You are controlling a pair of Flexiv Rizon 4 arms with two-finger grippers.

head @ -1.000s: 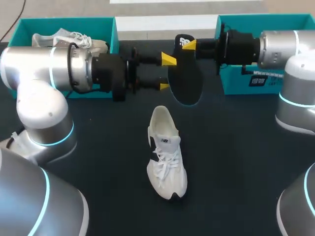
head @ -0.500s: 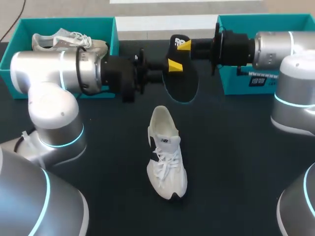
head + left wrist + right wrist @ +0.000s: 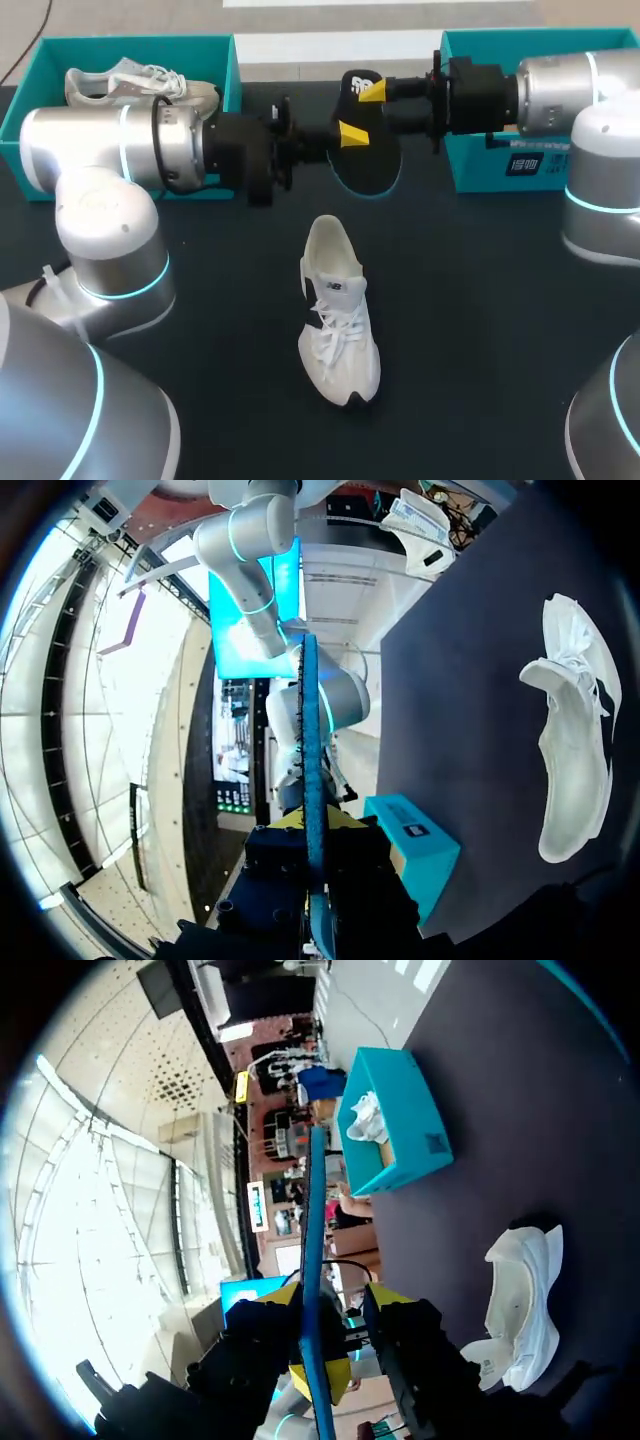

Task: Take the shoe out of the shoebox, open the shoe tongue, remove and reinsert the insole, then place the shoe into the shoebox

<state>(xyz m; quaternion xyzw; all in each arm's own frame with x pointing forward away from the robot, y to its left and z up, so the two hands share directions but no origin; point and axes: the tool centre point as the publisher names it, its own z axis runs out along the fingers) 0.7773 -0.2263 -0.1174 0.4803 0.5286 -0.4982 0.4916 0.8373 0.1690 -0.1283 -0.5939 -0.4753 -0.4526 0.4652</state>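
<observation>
The insole [image 3: 366, 165] is gripped by the left pincer [image 3: 349, 135] and right pincer [image 3: 374, 91] together; if released too early, it can be dropped beneath them.

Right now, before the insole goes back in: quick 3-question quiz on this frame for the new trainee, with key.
1. True or false: the white sneaker lies inside a shoebox.
2. What is clamped between the left gripper and the right gripper? A) a shoelace B) the black insole C) a box lid
3. Fill in: the teal shoebox at the left holds a second ____.
Key: 1 false, it lies on the dark table. 2 B, held in the air above the table. 3 shoe.
</observation>
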